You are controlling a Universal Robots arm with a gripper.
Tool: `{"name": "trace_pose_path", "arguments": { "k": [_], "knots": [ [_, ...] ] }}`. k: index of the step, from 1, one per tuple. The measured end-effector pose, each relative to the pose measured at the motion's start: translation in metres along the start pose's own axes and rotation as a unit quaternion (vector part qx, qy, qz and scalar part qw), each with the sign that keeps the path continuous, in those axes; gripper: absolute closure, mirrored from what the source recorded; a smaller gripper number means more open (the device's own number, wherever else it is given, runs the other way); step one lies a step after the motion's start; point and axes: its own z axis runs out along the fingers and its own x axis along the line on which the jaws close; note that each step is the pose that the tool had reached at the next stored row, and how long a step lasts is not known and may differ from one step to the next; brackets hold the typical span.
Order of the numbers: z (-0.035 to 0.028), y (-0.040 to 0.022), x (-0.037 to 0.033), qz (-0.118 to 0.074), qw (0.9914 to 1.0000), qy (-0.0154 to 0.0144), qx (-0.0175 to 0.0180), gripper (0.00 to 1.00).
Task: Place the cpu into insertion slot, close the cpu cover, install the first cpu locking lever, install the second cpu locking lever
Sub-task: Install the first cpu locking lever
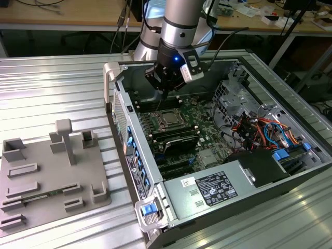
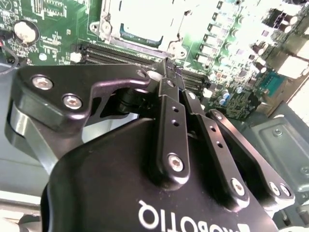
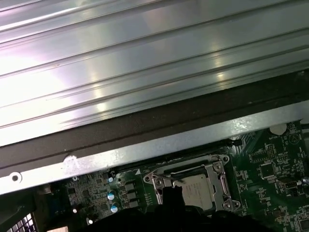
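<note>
- The tool [image 1: 164,92] hangs clenched, fingertips pressed together, gripping nothing, over the insertion slot [image 1: 168,120]
- The cpu [image 3: 199,190] lies inside, the cpu cover [image 3: 223,180] flat around it

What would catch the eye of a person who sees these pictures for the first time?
First comes the black gripper, fingers shut, hanging inside the open computer case above the green motherboard. Beneath it the cpu lies in the insertion slot, its silver top bright against the board. On the exterior view's left, a grey fixture tray rests on the ribbed metal table.
</note>
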Motion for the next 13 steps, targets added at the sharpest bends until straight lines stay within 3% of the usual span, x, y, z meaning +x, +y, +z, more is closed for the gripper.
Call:
{"name": "trace_pose_path", "arguments": {
  "k": [1, 5, 7, 9, 13],
  "knots": [
    [0.0001, -0.0021, -0.0005, 0.000, 1.00000, -0.0004, 0.0017, 0.89],
    [0.0003, -0.0026, -0.0004, -0.012, 0.99993, -0.0008, 0.0015, 0.89],
    [0.0009, -0.0025, -0.0004, -0.033, 0.99945, -0.0014, 0.0008, 0.89],
    [0.0017, -0.0024, -0.0004, -0.060, 0.99822, -0.0021, 0.0001, 0.89],
    [0.0021, -0.0023, -0.0004, -0.066, 0.99778, -0.0023, -0.0001, 0.89]
  ]
}}
